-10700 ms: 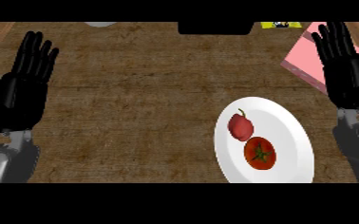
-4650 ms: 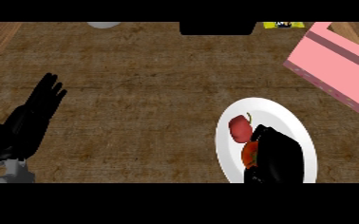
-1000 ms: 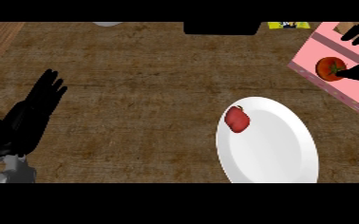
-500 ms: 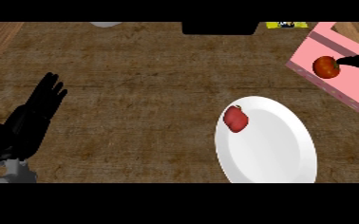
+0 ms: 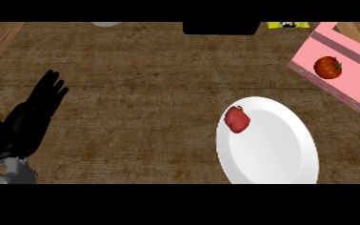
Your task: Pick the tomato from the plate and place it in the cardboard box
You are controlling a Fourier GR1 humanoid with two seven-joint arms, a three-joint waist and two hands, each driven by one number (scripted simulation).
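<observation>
The red tomato lies inside the pink cardboard box at the right edge, with no hand on it. A white plate sits at lower right and carries only a dark red pepper-like item near its upper left rim. My left hand rests open at the left edge, fingers straight and pointing up. My right hand does not show in the head view.
A black object sits at the counter's far edge, a yellow packet to its right, and a pale rounded dish to its left. Brown wooden counter fills the middle.
The right hand let go of the tomato and withdrew out of view to the right. The tomato stays in the box. The left hand had earlier moved nearer the front edge.
</observation>
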